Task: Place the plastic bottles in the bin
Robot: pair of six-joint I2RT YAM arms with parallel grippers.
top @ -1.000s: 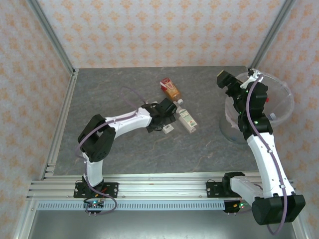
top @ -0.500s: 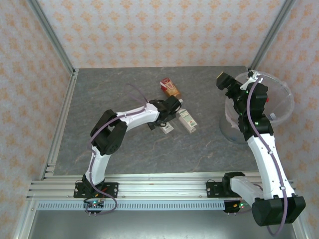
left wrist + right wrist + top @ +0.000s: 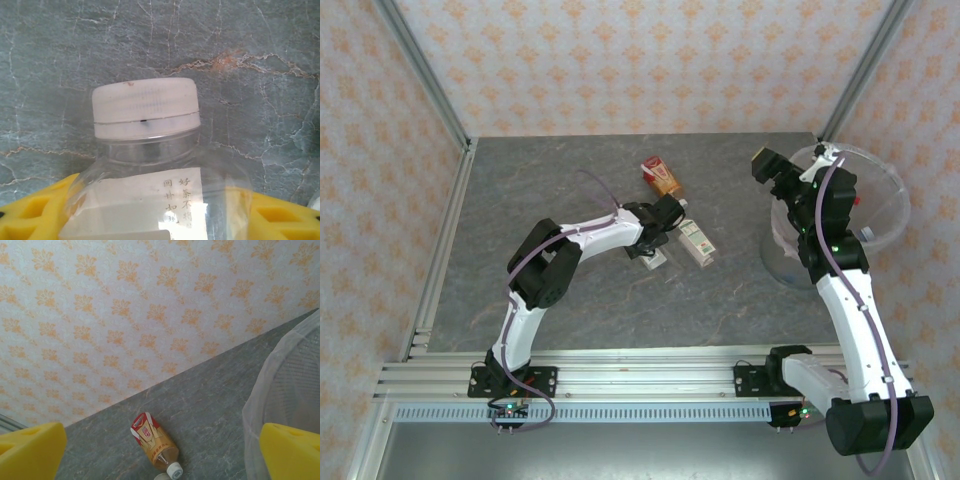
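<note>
Right, the left gripper (image 3: 160, 210) sits around a white-capped clear bottle (image 3: 150, 190) near the middle of the tabletop (image 3: 520, 200), yellow fingers (image 3: 30, 215) at either side, though I cannot tell if they pinch it. Meanwhile the right gripper (image 3: 763, 160) hovers spread wide beside the bin (image 3: 895, 205) at the tabletop's right edge, a red-labelled bottle (image 3: 662, 177) lying toward the far edge.

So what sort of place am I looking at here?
Most likely a small robot test booth rather than a real room: patterned wall panels held by bare metal posts close in a grey stone-look table, and the left arm and right arm are bolted to a metal rail at its near edge.
</note>
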